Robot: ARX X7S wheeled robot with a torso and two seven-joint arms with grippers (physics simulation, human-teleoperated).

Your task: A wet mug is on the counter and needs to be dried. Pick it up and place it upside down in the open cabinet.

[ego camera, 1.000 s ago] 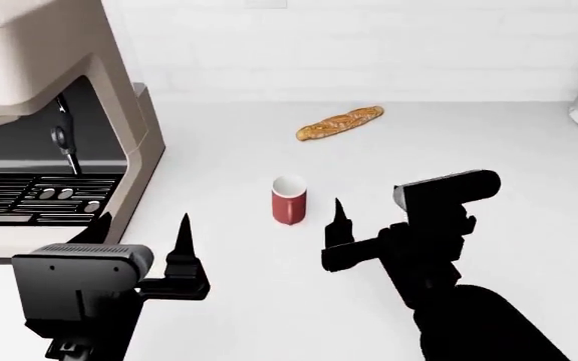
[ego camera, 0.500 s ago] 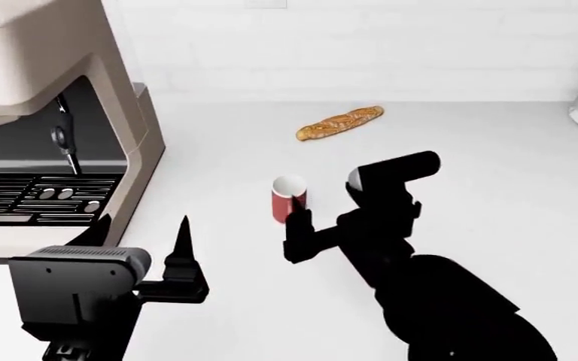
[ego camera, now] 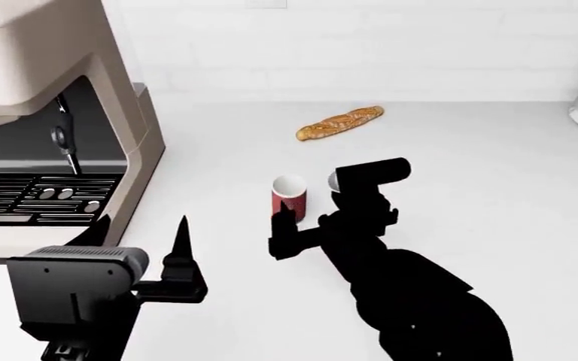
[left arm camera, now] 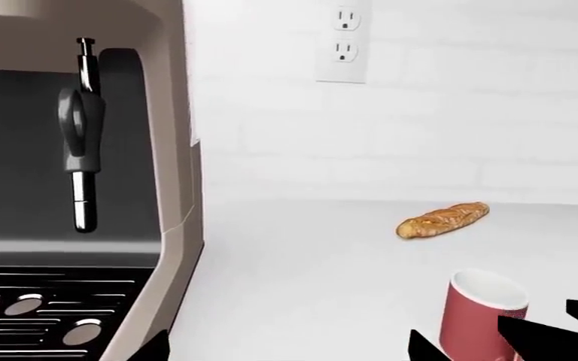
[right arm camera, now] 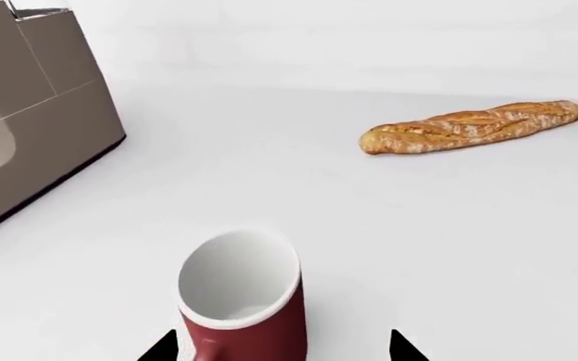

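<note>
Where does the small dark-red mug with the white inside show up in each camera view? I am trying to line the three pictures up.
Head view: the small dark-red mug with the white inside stands upright at centre, just ahead of the right end effector.
Left wrist view: lower right corner.
Right wrist view: bottom centre, between the fingertips.
Shared landmark: the golden-brown baguette, lying beyond the mug on the white counter.

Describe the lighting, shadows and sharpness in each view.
Head view: flat, even light; the mug casts almost no shadow on the counter; the right gripper renders featureless black. Left wrist view: sharp throughout, the coffee machine recess dark. Right wrist view: crisp, no glare, the baguette well lit.
</note>
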